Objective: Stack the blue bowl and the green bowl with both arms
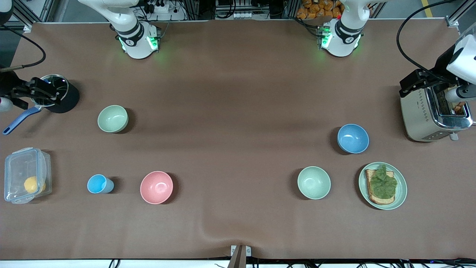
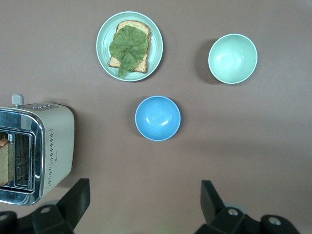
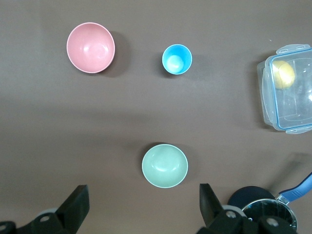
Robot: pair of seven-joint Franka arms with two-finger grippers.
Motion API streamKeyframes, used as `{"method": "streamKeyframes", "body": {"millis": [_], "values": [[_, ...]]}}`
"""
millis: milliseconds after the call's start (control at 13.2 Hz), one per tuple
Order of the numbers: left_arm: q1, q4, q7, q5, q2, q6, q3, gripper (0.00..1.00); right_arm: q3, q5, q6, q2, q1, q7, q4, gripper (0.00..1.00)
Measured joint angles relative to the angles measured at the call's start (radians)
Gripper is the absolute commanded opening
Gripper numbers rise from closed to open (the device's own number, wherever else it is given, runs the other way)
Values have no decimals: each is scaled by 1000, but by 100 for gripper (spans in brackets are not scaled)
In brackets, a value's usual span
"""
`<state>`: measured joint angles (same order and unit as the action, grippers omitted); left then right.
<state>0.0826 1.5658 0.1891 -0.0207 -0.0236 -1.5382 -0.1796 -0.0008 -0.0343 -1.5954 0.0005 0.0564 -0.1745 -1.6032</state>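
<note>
My left gripper (image 2: 142,204) hangs open over the toaster (image 1: 433,113), with the blue bowl (image 1: 353,138) on the table beside it. My right gripper (image 3: 141,208) (also spread wide) hangs over the pot (image 1: 55,93); the green bowl (image 1: 112,118) sits nearby, well apart from the blue.

Both arms wait, each raised high and swung out toward its own end of the tabletop. The left gripper (image 2: 141,204) hangs at the left arm's end, its two dark fingers (image 2: 75,200) spread wide apart with nothing between them, the jaws pointing straight down. The right gripper (image 3: 141,204) hangs at the right arm's end in the same pose, its fingers (image 3: 209,202) equally wide and empty. From the front camera, the right gripper (image 1: 22,93) shows as a dark block at the picture's edge, and the left arm's white wrist (image 1: 461,59) at the other edge.
</note>
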Motion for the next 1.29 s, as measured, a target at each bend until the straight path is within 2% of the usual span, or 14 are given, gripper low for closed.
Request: {"method": "streamKeyframes", "body": {"millis": [455, 835, 1062, 1290], "values": [[1, 1, 0, 0, 14, 0, 1, 100, -3, 0, 1, 1, 1, -1, -1, 100], [3, 14, 0, 0, 114, -70, 2, 100, -4, 16, -4, 78, 1, -3, -8, 100], [20, 66, -3, 0, 182, -167, 2, 100, -4, 16, -3, 139, 2, -3, -20, 100], [22, 192, -6, -1, 216, -349, 2, 100, -2, 18, -26, 147, 2, -3, -79, 100]]}}
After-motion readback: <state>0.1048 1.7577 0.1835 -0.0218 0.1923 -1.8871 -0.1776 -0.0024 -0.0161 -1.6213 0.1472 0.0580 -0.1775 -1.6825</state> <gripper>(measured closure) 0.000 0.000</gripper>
